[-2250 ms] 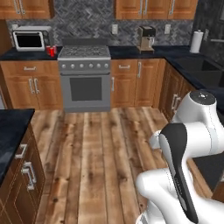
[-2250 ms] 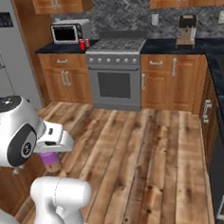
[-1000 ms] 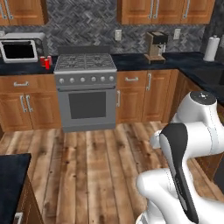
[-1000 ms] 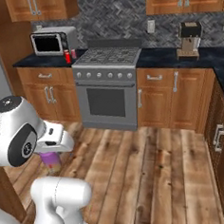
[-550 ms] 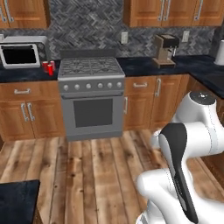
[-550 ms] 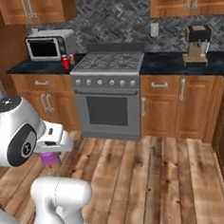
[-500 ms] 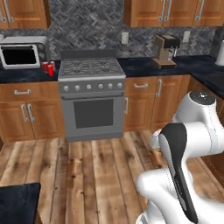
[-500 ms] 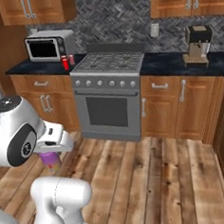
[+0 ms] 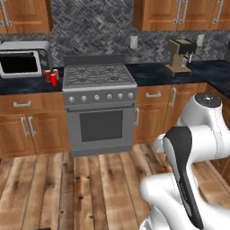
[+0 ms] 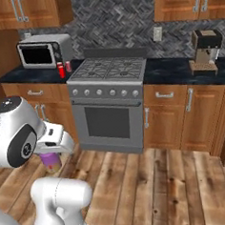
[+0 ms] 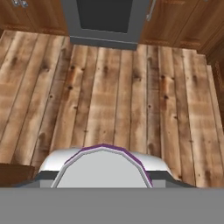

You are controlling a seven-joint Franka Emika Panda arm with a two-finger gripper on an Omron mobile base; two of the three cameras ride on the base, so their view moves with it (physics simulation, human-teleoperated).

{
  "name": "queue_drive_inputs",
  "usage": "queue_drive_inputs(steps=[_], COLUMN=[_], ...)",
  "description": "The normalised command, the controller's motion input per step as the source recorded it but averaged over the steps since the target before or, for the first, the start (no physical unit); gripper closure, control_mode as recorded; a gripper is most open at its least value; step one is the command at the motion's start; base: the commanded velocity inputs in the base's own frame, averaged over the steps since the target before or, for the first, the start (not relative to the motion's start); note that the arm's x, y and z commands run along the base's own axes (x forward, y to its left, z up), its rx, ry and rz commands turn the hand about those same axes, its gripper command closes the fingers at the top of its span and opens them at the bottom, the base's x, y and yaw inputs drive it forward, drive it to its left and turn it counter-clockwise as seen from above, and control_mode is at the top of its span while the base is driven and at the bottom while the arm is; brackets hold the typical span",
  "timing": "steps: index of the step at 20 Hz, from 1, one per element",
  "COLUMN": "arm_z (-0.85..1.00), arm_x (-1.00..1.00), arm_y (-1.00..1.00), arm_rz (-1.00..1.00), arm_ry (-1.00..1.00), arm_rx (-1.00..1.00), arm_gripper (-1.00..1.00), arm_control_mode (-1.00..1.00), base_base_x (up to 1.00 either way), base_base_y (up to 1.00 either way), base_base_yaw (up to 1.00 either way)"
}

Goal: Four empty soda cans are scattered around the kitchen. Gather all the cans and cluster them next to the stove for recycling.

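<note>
The hand [image 10: 52, 155], at lower left of the right base view, holds a purple can [image 10: 51, 161] over open plank floor [image 10: 154, 187]; three red cans [image 9: 50, 77] stand beside the stove's [image 9: 99, 108] left edge.

The base has driven forward across the kitchen, so the stove [image 9: 99, 105] now looks nearer and larger in both base views, with the three red cans [image 9: 51, 77] beside it standing clearer on the counter [image 9: 27, 85]

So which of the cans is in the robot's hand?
The purple can, held down at the gripper above the floor; the red cans stand on the counter beside the stove.
</note>
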Motion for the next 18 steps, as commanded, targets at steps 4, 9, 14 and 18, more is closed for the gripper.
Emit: queue_drive_inputs(steps=[4, 9, 14, 18], arm_z=[0.0, 0.0, 0.0, 0.0], arm_x=[0.0, 0.0, 0.0, 0.0], arm_y=[0.0, 0.0, 0.0, 0.0], arm_rz=[0.0, 0.0, 0.0, 0.0], arm_ry=[0.0, 0.0, 0.0, 0.0], arm_rx=[0.0, 0.0, 0.0, 0.0], arm_gripper=[1.0, 1.0, 1.0, 1.0], arm_control_mode=[1.0, 1.0, 1.0, 1.0], base_base_x=[0.66, 0.63, 0.63, 0.59], base_base_y=[0.38, 0.42, 0.45, 0.51], base_base_yaw=[-0.05, -0.06, -0.06, -0.07])
